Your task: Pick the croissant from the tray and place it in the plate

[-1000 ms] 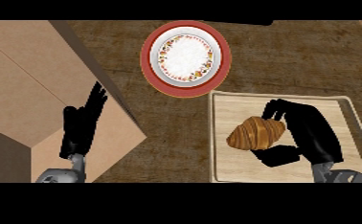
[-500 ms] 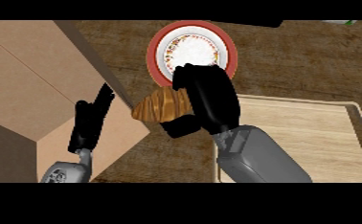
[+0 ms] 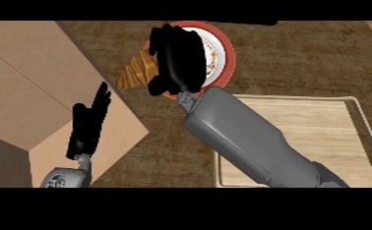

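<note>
Right hand [image 3: 180, 59] curled round ridged, golden-brown croissant [image 3: 137, 71], hiding most of the red-rimmed plate [image 3: 227, 57]. Left hand [image 3: 88, 123] straight-fingered, holding nothing. Pale wooden tray [image 3: 327, 126] partly covered.

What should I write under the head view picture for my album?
Right hand carries the croissant over the plate.

Dark wood-grain counter [image 3: 291, 62]; a pale tan surface [image 3: 44, 86], perhaps a cabinet, at left.

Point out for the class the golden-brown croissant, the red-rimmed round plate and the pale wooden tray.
golden-brown croissant [image 3: 137, 71], head view: its ridged, tapered end.
red-rimmed round plate [image 3: 227, 59], head view: its red rim, right side.
pale wooden tray [image 3: 320, 121], head view: its bare floor.
</note>
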`<state>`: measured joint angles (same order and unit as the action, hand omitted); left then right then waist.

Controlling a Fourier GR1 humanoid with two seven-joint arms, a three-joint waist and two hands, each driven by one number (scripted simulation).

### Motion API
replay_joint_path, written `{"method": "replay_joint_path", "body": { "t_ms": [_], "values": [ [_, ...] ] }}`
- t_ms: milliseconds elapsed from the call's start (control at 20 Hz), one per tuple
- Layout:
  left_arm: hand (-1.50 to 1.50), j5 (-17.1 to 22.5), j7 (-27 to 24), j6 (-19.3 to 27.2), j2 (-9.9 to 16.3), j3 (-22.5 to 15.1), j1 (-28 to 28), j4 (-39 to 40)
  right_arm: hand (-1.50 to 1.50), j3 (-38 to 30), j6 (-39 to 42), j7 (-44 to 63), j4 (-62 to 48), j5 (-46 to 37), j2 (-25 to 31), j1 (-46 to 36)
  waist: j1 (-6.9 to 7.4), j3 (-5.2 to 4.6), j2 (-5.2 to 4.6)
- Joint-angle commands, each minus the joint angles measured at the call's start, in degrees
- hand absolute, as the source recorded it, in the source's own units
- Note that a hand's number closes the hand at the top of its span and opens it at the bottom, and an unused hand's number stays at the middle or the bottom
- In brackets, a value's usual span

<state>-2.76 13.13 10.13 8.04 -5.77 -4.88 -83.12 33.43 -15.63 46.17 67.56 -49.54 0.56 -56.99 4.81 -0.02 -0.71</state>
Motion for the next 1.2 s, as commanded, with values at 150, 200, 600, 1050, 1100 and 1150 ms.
{"method": "replay_joint_path", "body": {
  "t_ms": [150,200,600,1050,1100,1150],
  "values": [
    [0.0,0.22,-1.57,-0.21,-1.04,0.09,0.74,1.09,1.5,-3.55,-8.68,-4.34,-20.7,7.61,-0.55,-11.73,-1.27,-0.06,-0.16],
    [0.0,-0.41,0.64,0.1,-0.44,0.39,-1.43,0.72,1.5,-1.49,-9.56,-5.89,-23.01,9.35,-0.55,-11.02,-1.41,-0.04,-0.13],
    [0.0,1.14,0.62,-2.14,1.5,2.19,0.09,-0.53,1.5,-4.83,-9.38,-17.01,-38.49,14.56,-0.56,-12.21,-1.5,-0.01,-0.18],
    [0.0,-0.61,0.98,-1.36,-0.31,0.07,-1.13,-0.37,1.5,-8.19,6.17,-22.66,-49.08,23.03,-0.56,-14.05,-0.42,0.0,-0.52],
    [0.0,-0.63,-0.53,-0.49,-0.45,0.6,0.73,-1.09,-1.5,-10.75,5.9,-26.38,-51.64,23.51,-0.56,-14.16,-0.35,0.02,-0.75],
    [0.0,1.57,-0.46,-3.45,1.31,2.27,-0.75,0.58,-1.5,-9.28,7.4,-25.97,-51.01,24.16,-0.56,-13.16,-0.33,-0.02,-0.7]
  ]
}}
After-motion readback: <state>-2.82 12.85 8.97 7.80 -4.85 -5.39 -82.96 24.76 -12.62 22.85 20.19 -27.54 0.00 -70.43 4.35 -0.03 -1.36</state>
